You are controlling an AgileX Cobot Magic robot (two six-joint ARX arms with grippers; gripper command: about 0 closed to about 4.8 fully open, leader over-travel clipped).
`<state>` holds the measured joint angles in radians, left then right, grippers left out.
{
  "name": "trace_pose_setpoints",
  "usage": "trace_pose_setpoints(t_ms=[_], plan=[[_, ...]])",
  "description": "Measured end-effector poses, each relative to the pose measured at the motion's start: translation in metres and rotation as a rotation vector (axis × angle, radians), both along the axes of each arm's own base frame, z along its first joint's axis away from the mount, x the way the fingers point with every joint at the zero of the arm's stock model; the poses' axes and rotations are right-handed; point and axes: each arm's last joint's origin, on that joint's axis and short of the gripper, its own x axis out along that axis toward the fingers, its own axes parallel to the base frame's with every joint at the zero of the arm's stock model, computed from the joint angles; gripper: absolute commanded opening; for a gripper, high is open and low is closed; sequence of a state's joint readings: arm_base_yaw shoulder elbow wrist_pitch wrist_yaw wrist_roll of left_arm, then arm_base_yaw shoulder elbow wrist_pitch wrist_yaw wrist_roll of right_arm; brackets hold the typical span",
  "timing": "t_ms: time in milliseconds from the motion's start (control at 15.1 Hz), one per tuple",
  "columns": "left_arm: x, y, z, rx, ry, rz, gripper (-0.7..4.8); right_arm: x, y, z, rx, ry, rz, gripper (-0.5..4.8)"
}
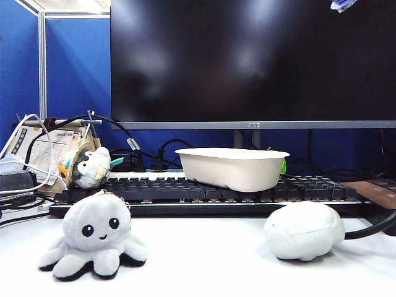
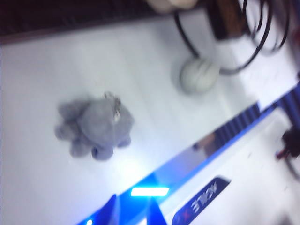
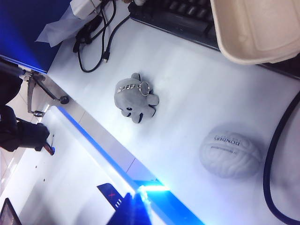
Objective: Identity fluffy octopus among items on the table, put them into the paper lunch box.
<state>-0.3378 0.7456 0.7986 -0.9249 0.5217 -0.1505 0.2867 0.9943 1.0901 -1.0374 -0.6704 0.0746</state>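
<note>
White table (image 1: 216, 260), empty paper lunch box (image 1: 232, 167)

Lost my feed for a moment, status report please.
Neither gripper in view. Fluffy octopus upright on the table, untouched. Paper lunch box sits on the keyboard, empty as far as seen. Nothing between them.

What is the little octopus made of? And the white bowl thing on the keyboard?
The fluffy octopus looks like soft plush fabric: fuzzy white surface, shiny black bead eyes. The paper lunch box looks like pressed paper pulp: matte, off-white, stiff flared rim, no shine.
</note>
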Motion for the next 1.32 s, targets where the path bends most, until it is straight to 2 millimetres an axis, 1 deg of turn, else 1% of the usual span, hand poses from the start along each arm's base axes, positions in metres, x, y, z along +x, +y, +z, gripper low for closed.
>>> trace_pose_setpoints(t_ms=[66,132,198,330,463,595,661,727,793,925,1058,1190,1322], plan=[[0.003,-0.003,-0.003,0.021,0.017,-0.007,0.85,0.000,0.000,0.000,0.000,0.000,0.000,0.06],[0.007,-0.006,-0.009,0.048,0.040,-0.010,0.85,0.000,0.000,0.000,0.000,0.000,0.000,0.45],[0.015,-0.013,-0.020,0.094,0.086,-0.023,0.85,0.000,0.000,0.000,0.000,0.000,0.000,0.54],[0.024,-0.019,-0.031,0.136,0.142,-0.027,0.86,0.000,0.000,0.000,-0.001,0.000,0.000,0.54],[0.039,-0.027,-0.038,0.123,0.156,0.002,0.85,0.000,0.000,0.000,-0.001,0.000,0.000,0.54],[0.044,-0.030,-0.034,0.054,0.117,-0.007,0.85,0.000,0.000,0.000,-0.001,0.000,0.000,0.54],[0.049,-0.033,-0.029,-0.005,0.063,-0.032,0.85,0.000,0.000,0.000,-0.001,0.000,0.000,0.54],[0.051,-0.034,-0.027,-0.022,0.036,-0.036,0.85,0.000,0.000,0.000,-0.001,0.000,0.000,0.54],[0.052,-0.035,-0.026,-0.040,0.013,-0.043,0.85,0.000,0.000,0.000,-0.001,0.000,0.000,0.54],[0.051,-0.040,-0.023,-0.106,0.013,-0.114,0.85,0.000,0.000,0.000,-0.001,0.000,0.000,0.54],[0.049,-0.043,-0.023,-0.095,0.010,-0.126,0.85,0.000,0.000,0.000,-0.001,0.000,0.000,0.54],[0.049,-0.047,-0.027,-0.024,-0.005,-0.092,0.85,0.000,0.000,0.000,0.000,-0.001,0.000,0.54],[0.052,-0.051,-0.036,0.046,0.036,-0.072,0.86,0.000,0.000,0.000,-0.001,0.001,0.000,0.54]])
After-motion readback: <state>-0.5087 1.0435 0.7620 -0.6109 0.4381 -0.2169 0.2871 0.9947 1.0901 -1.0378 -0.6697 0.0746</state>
